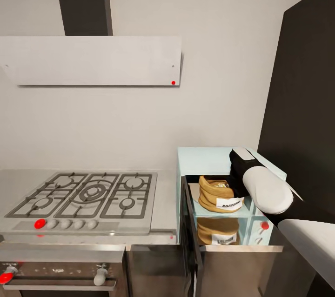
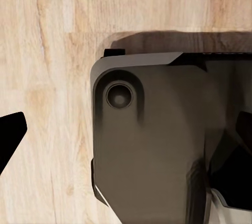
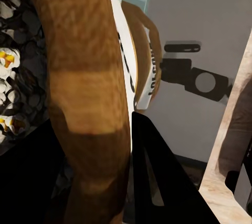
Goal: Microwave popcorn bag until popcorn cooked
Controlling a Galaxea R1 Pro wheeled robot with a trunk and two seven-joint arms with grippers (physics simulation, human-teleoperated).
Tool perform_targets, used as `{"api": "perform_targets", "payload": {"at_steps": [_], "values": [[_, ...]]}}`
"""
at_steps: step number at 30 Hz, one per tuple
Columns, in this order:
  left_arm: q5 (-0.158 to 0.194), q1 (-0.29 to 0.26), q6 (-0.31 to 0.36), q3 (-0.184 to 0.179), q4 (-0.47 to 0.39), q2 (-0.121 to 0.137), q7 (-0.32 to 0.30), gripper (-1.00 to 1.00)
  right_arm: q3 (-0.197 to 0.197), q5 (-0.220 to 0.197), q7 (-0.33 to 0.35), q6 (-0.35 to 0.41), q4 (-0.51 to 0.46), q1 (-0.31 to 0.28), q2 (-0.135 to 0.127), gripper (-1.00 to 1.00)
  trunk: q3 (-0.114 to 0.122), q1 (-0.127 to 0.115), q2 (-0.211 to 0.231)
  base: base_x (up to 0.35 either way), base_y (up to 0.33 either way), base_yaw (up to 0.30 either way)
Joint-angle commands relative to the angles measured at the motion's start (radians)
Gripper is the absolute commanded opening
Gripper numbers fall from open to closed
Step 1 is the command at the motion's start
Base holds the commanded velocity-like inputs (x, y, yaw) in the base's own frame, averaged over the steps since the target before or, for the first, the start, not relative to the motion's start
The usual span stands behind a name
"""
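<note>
We have the bag (image 1: 218,194) inside the microwave (image 1: 204,160), standing on its floor near the open front. The door (image 1: 191,232) hangs open to the left of the cavity, and the glossy surface below mirrors the bag. The microwave sits on the desk (image 1: 163,194), just beside the hob (image 1: 86,199). Our right arm (image 1: 265,188) reaches into the cavity beside the bag. In the right wrist view the bag rim (image 3: 86,77) passes between the dark fingers (image 3: 157,182), so we judge the right gripper clamped on the rim. Kernels (image 3: 10,56) show inside the bag. The left gripper is open and empty. Risks from here: withdrawing before releasing would drag or tip the bag, spilling kernels; a bag left near the front could block the door.
</note>
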Motion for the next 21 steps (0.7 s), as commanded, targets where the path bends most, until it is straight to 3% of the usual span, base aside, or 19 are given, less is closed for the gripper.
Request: {"api": "perform_targets", "payload": {"at_steps": [1, 9, 10, 21], "values": [[0.000, -0.001, -0.001, 0.001, 0.000, 0.000, 0.001, 1.00, 0.010, -0.007, -0.002, 0.006, -0.004, 0.000, 0.000, -1.00, -0.002, 0.000, -0.001, 0.000, 0.000, 0.000], [0.000, 0.000, -0.001, 0.001, 0.000, 0.000, 0.001, 1.00, 0.010, -0.007, -0.002, 0.006, -0.004, 0.000, 0.000, -1.00, -0.002, 0.000, -0.001, 0.000, 0.000, 0.000], [0.000, -0.001, -0.001, 0.001, 0.000, 0.000, 0.001, 1.00, 0.010, -0.007, -0.002, 0.006, -0.004, 0.000, 0.000, 1.00, -0.002, 0.000, -0.001, 0.000, 0.000, 0.000], [0.000, 0.000, -0.001, 0.001, 0.000, 0.000, 0.001, 1.00, 0.010, -0.007, -0.002, 0.006, -0.004, 0.000, 0.000, 1.00, -0.002, 0.000, -0.001, 0.000, 0.000, 0.000]]}}
